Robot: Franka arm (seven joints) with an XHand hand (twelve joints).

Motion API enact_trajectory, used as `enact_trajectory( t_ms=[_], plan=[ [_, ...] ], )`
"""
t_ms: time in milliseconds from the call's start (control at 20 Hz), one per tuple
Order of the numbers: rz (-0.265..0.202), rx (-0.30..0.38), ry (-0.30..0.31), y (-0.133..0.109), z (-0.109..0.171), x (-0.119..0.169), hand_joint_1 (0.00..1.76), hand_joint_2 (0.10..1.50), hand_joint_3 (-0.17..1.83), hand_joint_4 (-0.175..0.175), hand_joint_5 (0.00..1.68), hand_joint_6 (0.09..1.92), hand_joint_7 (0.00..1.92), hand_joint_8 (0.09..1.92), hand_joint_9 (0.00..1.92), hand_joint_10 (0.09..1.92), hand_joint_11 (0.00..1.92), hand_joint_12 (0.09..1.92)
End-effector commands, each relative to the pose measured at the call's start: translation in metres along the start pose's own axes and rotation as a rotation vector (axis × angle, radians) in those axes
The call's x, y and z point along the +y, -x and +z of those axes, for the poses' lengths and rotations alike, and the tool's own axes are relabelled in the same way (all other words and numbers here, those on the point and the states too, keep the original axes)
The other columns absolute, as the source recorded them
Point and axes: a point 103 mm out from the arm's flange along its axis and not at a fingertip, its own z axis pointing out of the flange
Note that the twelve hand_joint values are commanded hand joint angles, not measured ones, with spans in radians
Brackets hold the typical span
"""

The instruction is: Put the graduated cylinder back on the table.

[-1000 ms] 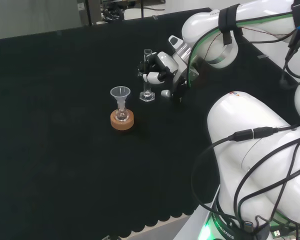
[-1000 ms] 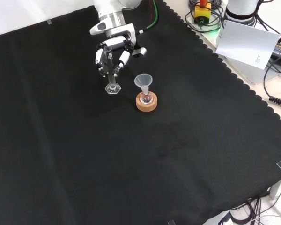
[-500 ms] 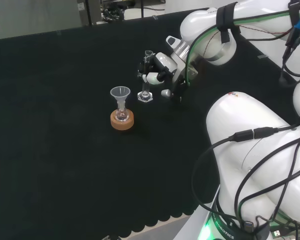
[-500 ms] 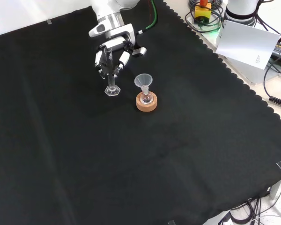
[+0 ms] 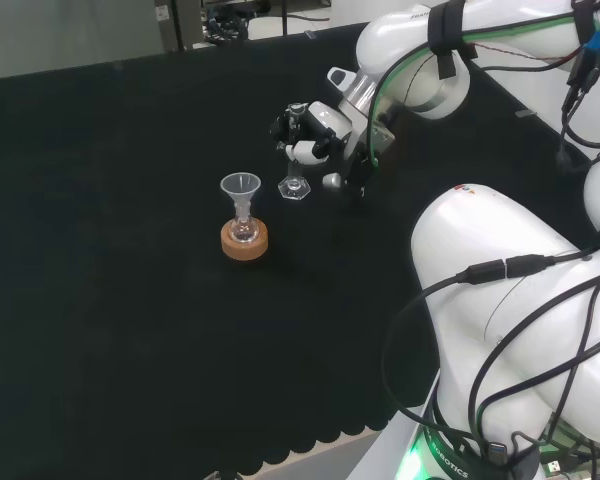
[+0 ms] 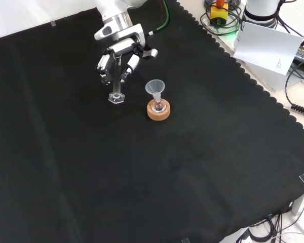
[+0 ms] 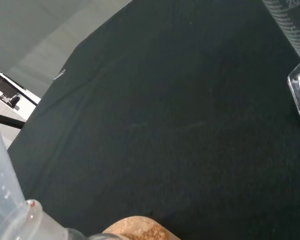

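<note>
Graduated cylinder stands upright on the black cloth of the desk, its hexagonal foot on or just above the cloth; contact cannot be told. Going by size, the white arm comes first, then the hand, whose fingers are curled round the cylinder's upper part. To the cylinder's right in the front view, near but apart, a cork ring carries a small flask with a clear funnel in its neck.

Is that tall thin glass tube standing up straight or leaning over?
Upright. The graduated cylinder stands with its hexagonal foot low on the black cloth, the hand curled round its upper part. Whether the foot touches the cloth: cannot tell.
</note>
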Motion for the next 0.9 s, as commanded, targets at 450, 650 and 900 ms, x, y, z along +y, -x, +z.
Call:
enact_trajectory(
  t_ms=[450,650,900],
  plan=[
    [0.033,-0.023,-0.001,-0.009,-0.017,0.004,1.01,1.04,-0.17,-0.08,0.41,0.53,0.46,0.68,0.83,0.09,0.34,1.31],
    [0.043,-0.036,0.005,-0.01,-0.026,0.001,0.96,1.0,-0.17,-0.09,0.33,0.38,0.34,0.7,0.75,0.09,0.27,1.35],
    [0.049,-0.054,0.016,-0.014,-0.043,-0.002,0.88,0.94,-0.17,-0.096,0.27,0.16,0.14,0.71,0.61,0.09,0.15,1.39]
  ],
)
